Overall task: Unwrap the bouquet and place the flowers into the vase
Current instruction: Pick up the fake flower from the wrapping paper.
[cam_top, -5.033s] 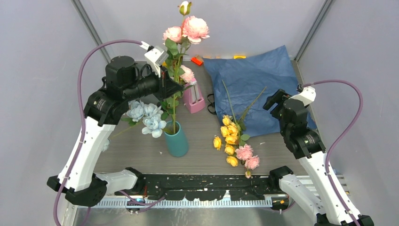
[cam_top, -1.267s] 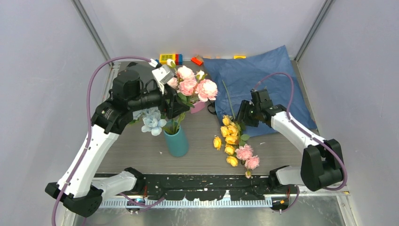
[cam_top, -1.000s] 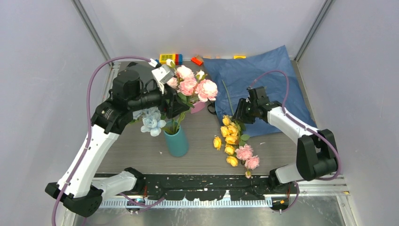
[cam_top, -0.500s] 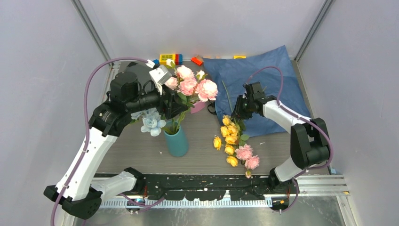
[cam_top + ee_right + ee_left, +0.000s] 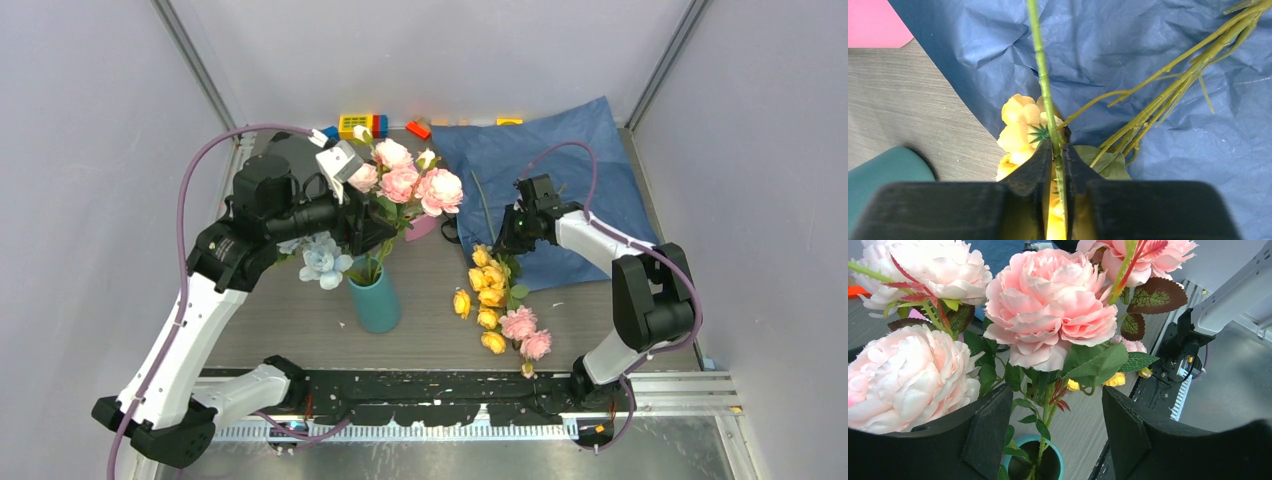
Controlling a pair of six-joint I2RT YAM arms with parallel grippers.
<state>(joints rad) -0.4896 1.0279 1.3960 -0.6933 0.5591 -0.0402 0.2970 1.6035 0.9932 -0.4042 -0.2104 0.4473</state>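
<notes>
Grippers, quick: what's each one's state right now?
Left gripper: open, astride the stems of the pink flowers.
Right gripper: closed on a green stem.

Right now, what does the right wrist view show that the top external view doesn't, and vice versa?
Only right wrist: the right gripper pinched shut on one green stem. Only top external: the left gripper among the pink flowers, and toy blocks at the far edge. Both: blue paper, yellow flowers and part of the vase.
</notes>
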